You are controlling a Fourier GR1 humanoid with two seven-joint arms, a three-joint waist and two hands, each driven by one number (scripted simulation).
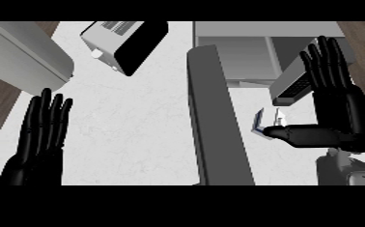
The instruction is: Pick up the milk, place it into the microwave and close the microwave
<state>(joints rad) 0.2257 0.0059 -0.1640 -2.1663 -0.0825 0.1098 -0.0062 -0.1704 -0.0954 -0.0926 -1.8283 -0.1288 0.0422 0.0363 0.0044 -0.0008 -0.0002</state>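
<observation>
Head view: the right robot hand (335, 106) is spread flat, fingers straight and pointing away, thumb stretched leftward above the small white and blue milk carton (266, 122). The carton stands on the white bench (135, 124) just right of the microwave's open door (217, 120), in front of the grey microwave (242, 52), whose cavity looks bare. The left robot hand (41, 132) rests open at the lower left.
</observation>
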